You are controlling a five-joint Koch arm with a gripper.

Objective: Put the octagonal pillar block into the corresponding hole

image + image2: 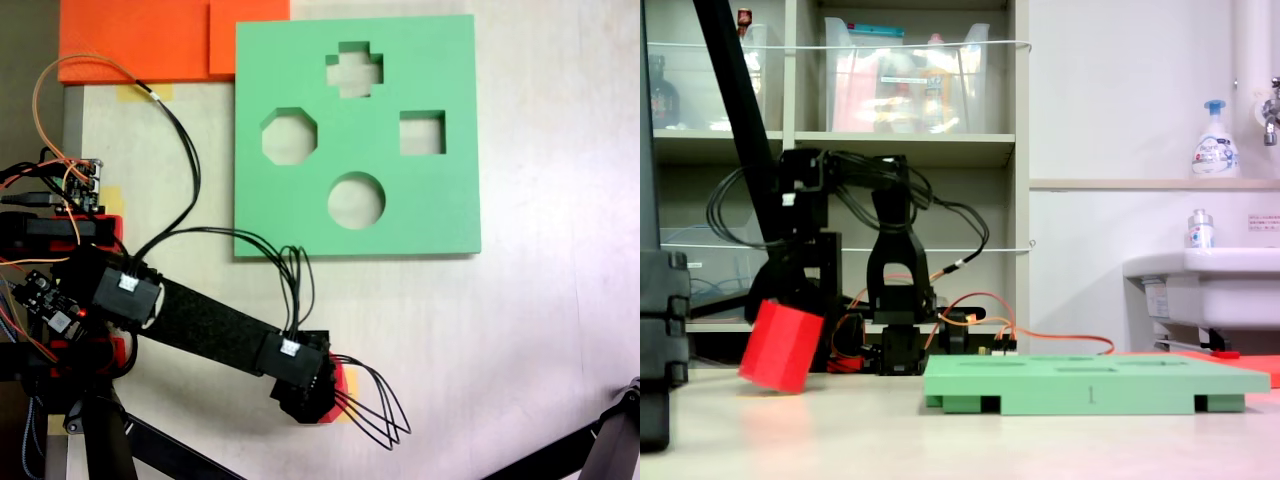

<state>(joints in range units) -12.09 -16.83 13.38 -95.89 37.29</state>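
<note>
The octagonal pillar block (781, 346) is a bright red foam prism, tilted, with one corner down near the table. In a fixed view a sliver of the block (343, 384) shows under the arm's black wrist. My gripper (318, 398) (778, 300) is shut on its top. The green foam board (420, 215) (1080, 385) lies flat, up and to the right of the gripper. Its eight-sided corresponding hole (289, 137) is the left cutout and stands empty.
The board also has a cross cutout (354, 70), a square cutout (422, 132) and a round cutout (356, 200). Orange foam sheets (140, 40) lie at the top left. Looping black cables (290, 260) cross the board's lower left edge. A black stand leg (600, 440) enters bottom right.
</note>
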